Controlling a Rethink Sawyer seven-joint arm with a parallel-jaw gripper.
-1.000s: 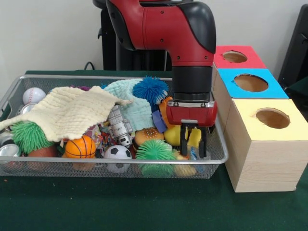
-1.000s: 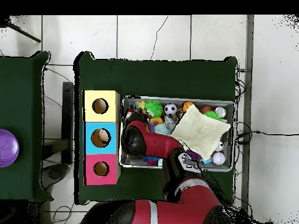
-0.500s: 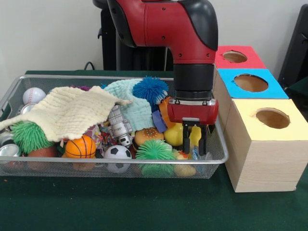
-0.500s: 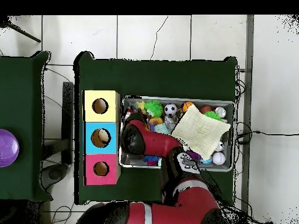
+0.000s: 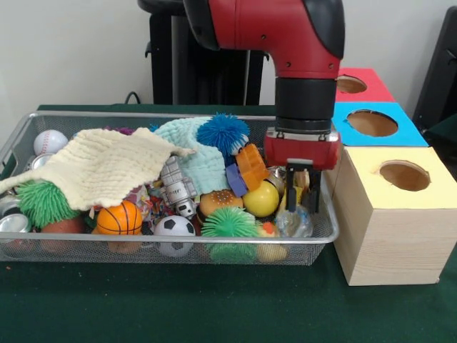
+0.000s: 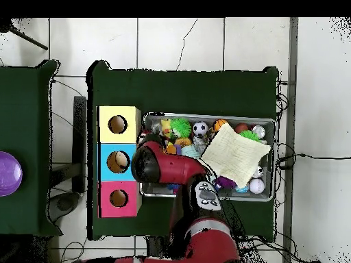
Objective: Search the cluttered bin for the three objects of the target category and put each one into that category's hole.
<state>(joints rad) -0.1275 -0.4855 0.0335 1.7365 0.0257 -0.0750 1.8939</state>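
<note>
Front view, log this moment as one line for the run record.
gripper: fingers partly open, holding nothing | position: above wire mesh bin's end nearest yellow-topped wooden box | deposit: not yet done

Robot lab: pedestal arm (image 5: 285, 36), tiled floor (image 6: 206, 41)

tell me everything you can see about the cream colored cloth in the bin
The cream cloth is a soft, waffle-textured fabric, square in the overhead view, lying loosely spread and rumpled over the clutter in the wire bin. In the front view it covers the bin's left half; one corner reaches toward the pale teal knitted item, its lower edge drapes onto the green spiky ball, and the baseball sits behind it. The gripper is not touching it.
</note>
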